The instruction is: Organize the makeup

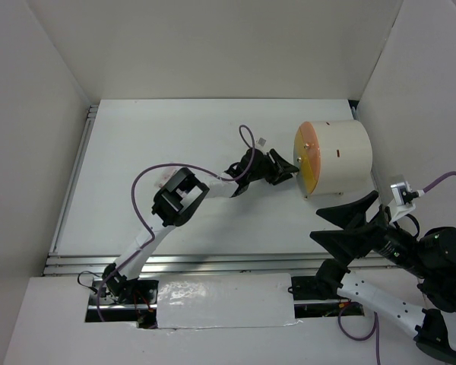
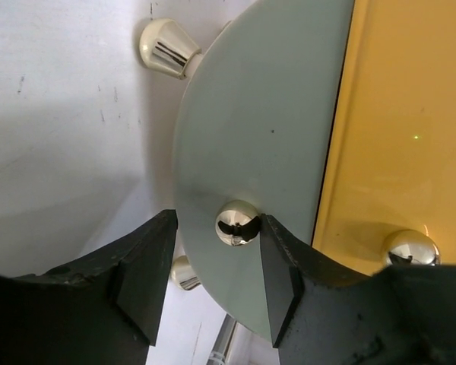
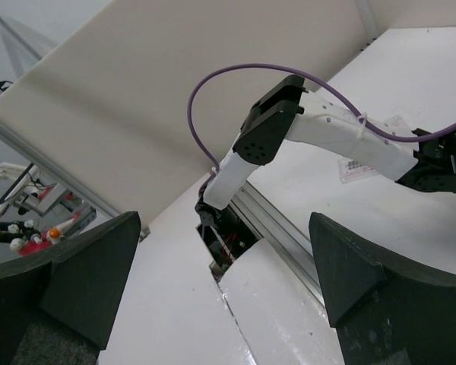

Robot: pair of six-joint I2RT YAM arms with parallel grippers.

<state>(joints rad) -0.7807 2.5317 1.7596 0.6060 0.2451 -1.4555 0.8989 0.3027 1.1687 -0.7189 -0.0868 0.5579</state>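
We see the left gripper (image 1: 283, 169) pushed up against the round face of the white cylinder (image 1: 338, 156), which lies near the far right corner of the bench (image 1: 175, 129), that face turned toward the left edge. In the wrist view its fingers (image 2: 144, 281) stand either side of a small shiny knob (image 2: 235, 222) on the pale drawer front (image 2: 266, 114), beside the orange front (image 2: 395, 114). The jaws are part open, one finger just beside the knob and the other apart from it, so nothing is gripped yet. We judge the pull must run back toward the left edge, along the cylinder's long axis. One flat makeup piece (image 3: 356, 169) lies on the bench under the left arm (image 1: 213, 186). The right gripper (image 3: 224, 228) hangs wide open and empty by the near right corner, well apart.
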